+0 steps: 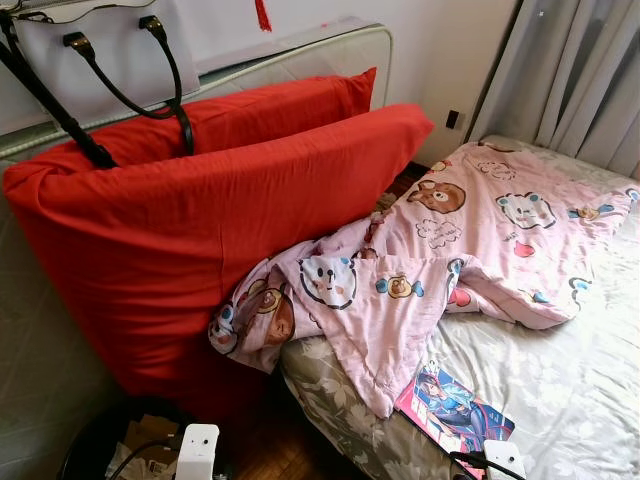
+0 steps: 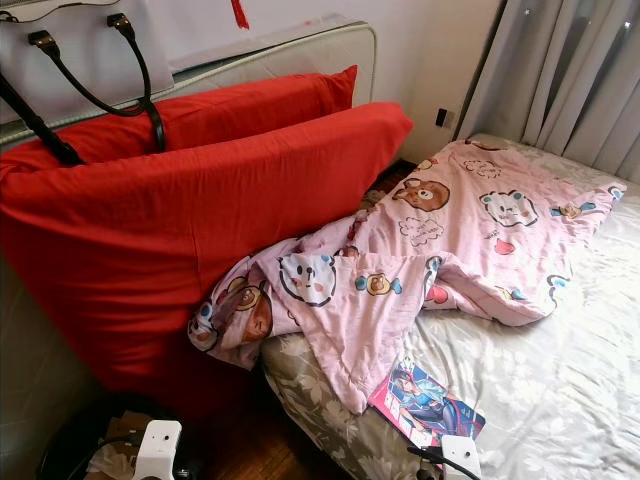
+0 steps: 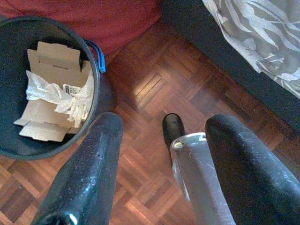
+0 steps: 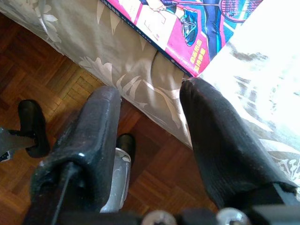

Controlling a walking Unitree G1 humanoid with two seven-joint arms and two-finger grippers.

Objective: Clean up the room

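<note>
A glossy magazine with a bright pink and blue cartoon cover (image 1: 452, 404) lies flat on the near corner of the bed, its edge just reaching the mattress side. The cover carries small print, too small to read. The right gripper (image 4: 154, 140) hangs low just beside that corner, its two black fingers apart and holding nothing, one fingertip close below the magazine's corner but not touching it.

Above the magazine, a crumpled pink blanket printed with cartoon bears and animals (image 1: 440, 250) spills across the pale grey leaf-patterned bedsheet (image 1: 570, 380) and droops over the bed's edge against two large red cushions (image 1: 190, 220). The cushions lean on a mattress stood on its side against the wall, where a white handbag with black straps (image 1: 100, 50) rests.

The left gripper (image 3: 159, 159) hovers over the dark wooden parquet floor (image 3: 150, 89), fingers apart and empty. Just beside it stands a round dark bin (image 3: 96, 75) holding flattened brown cardboard (image 3: 51, 61) and crumpled white paper with a small barcode label (image 3: 65, 93), unreadable.

Grey curtains (image 1: 580, 70) hang behind the bed's far side.
</note>
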